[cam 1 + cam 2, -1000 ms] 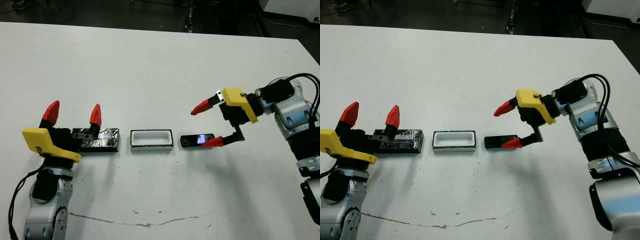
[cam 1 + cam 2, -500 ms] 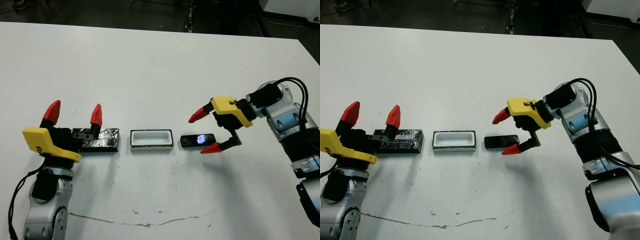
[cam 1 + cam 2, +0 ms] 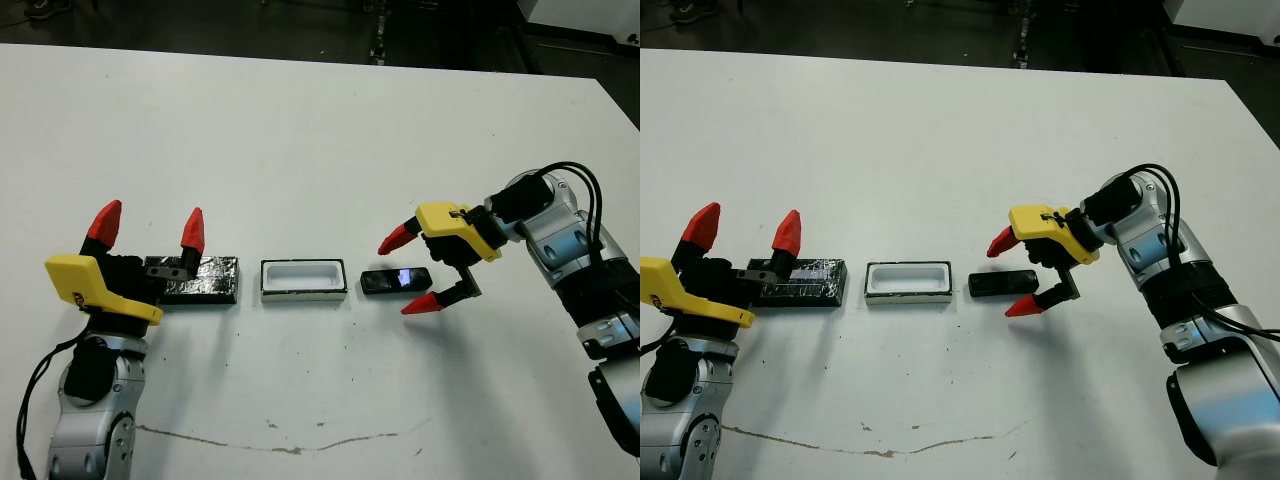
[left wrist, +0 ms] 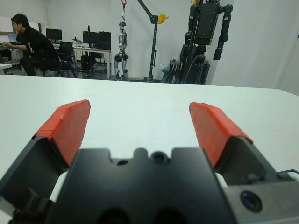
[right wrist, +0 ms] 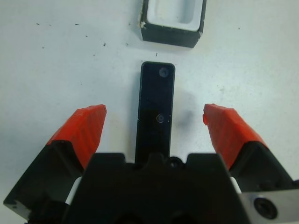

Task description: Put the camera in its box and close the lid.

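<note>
The camera (image 3: 395, 281), a small black bar with a bluish-white patch, lies flat on the white table just right of the box (image 3: 303, 279), an open white-walled tray. In the right wrist view the camera (image 5: 156, 112) runs lengthwise between the two red fingertips, with the box (image 5: 173, 21) beyond its far end. My right gripper (image 3: 407, 271) is open, one fingertip on each long side of the camera's right end, touching nothing. The lid (image 3: 207, 277), a glossy speckled black slab, lies left of the box. My left gripper (image 3: 146, 225) stands open, fingertips forward, just above the lid's left end.
The table's far edge (image 3: 300, 58) meets a dark floor. A thin dark crack line (image 3: 270, 445) runs across the table near the front. In the left wrist view a seated person (image 4: 32, 44) and robot stands (image 4: 205, 32) show far beyond the table.
My right gripper has come down and forward, from hovering above the camera's right end to straddling that end. The camera, box, lid and left gripper have not moved.
</note>
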